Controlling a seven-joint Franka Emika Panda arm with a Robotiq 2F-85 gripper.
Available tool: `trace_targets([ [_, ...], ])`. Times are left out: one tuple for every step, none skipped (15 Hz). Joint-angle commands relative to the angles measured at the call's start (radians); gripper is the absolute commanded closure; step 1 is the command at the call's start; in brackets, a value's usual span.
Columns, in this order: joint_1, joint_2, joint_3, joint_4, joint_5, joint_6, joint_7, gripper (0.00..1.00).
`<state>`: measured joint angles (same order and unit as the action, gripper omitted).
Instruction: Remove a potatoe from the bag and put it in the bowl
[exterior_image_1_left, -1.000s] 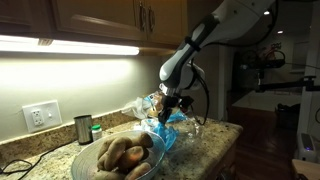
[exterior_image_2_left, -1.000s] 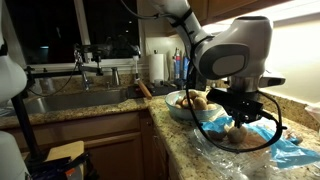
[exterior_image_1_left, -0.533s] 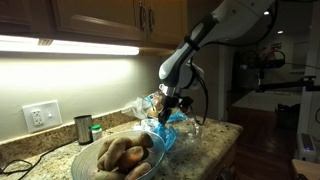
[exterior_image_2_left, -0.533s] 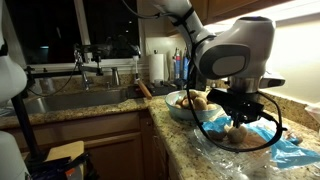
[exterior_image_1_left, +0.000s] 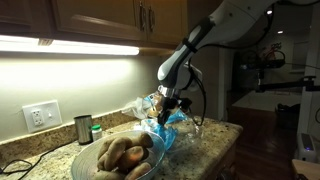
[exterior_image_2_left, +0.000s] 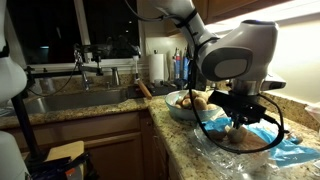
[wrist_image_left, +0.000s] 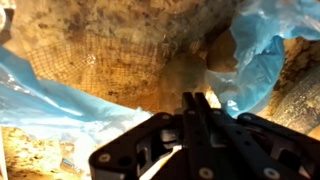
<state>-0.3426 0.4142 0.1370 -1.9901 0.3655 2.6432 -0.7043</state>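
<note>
A glass bowl (exterior_image_1_left: 82, 162) with several potatoes (exterior_image_1_left: 120, 155) sits at the near end of the granite counter; it also shows in an exterior view (exterior_image_2_left: 176, 110). A clear and blue plastic bag (exterior_image_1_left: 172, 128) lies beside it, with potatoes (exterior_image_2_left: 238, 131) inside. My gripper (exterior_image_1_left: 166, 108) reaches down into the bag's mouth in both exterior views (exterior_image_2_left: 236, 118). In the wrist view my gripper's fingers (wrist_image_left: 192, 100) are pressed together with nothing between them, just short of a potato (wrist_image_left: 182, 68) framed by the blue bag (wrist_image_left: 262, 48).
A metal cup (exterior_image_1_left: 83, 128) and a green-capped bottle (exterior_image_1_left: 96, 130) stand by the wall outlet (exterior_image_1_left: 40, 115). A sink (exterior_image_2_left: 70, 100) with a faucet (exterior_image_2_left: 80, 62) lies beyond the bowl. A paper towel roll (exterior_image_2_left: 156, 66) stands behind. The counter edge (exterior_image_2_left: 170, 140) is close.
</note>
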Motion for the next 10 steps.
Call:
trace_targets([
  [-0.019,0.011,0.009,0.025,0.028,-0.035,-0.043,0.93],
  [-0.019,0.013,0.009,0.027,0.028,-0.036,-0.044,0.93],
  [-0.019,0.015,0.009,0.029,0.027,-0.037,-0.043,0.93],
  [-0.019,0.017,0.007,0.031,0.025,-0.041,-0.039,0.68],
  [-0.019,0.018,0.008,0.033,0.025,-0.042,-0.04,0.67],
  [-0.019,0.019,0.008,0.033,0.025,-0.044,-0.04,0.6],
  [-0.019,0.019,0.007,0.034,0.024,-0.044,-0.039,0.55],
  [-0.019,0.019,0.007,0.034,0.024,-0.045,-0.039,0.48],
  [-0.019,0.018,0.007,0.034,0.024,-0.046,-0.04,0.42],
  [-0.019,0.017,0.008,0.033,0.025,-0.046,-0.041,0.36],
])
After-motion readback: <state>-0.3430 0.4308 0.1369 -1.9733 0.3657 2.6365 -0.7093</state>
